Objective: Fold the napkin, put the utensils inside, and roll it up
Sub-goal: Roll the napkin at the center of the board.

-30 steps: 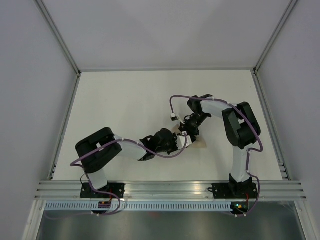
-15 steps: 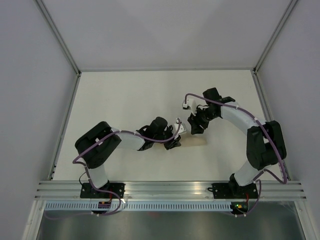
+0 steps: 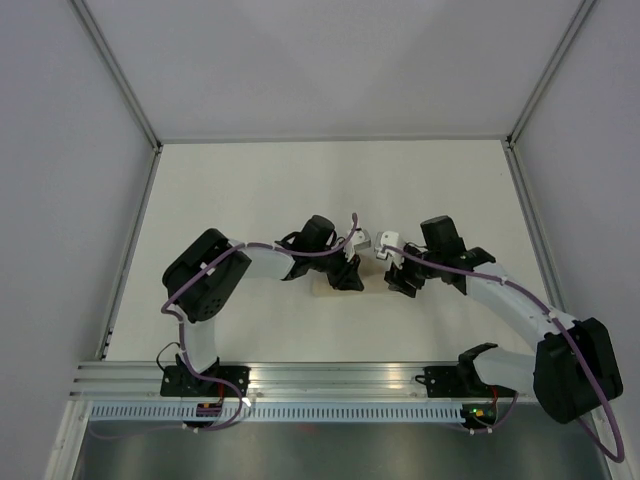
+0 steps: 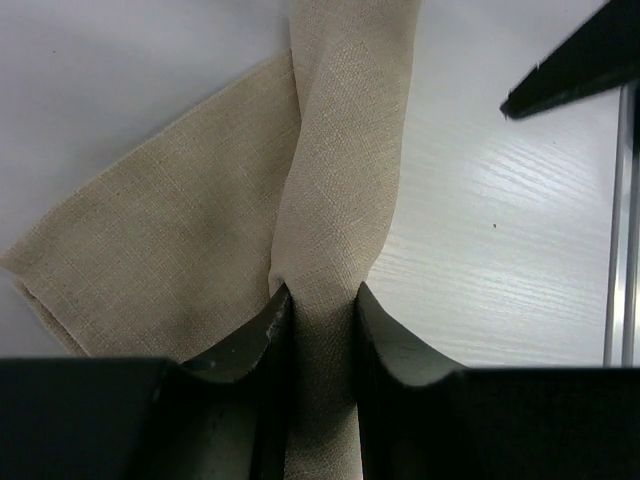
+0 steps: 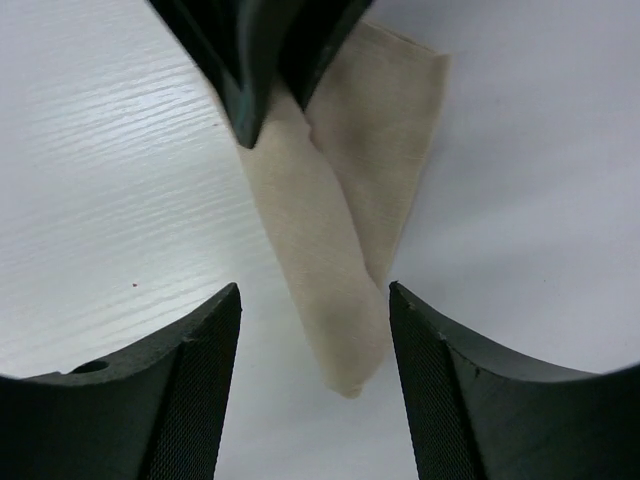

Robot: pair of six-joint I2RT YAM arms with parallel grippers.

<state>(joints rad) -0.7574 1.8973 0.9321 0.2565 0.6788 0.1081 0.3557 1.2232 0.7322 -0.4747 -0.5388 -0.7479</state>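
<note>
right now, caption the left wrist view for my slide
Left end effector pinching a fold of the tan napkin

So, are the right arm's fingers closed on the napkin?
No, in the right wrist view the right fingers stand wide apart, and the napkin lies in the gap between them.

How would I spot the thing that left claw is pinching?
Look to the middle of the white wood-grain table. There the left gripper pinches a folded beige-tan woven cloth napkin. It is the only soft, tan thing in sight.
</note>
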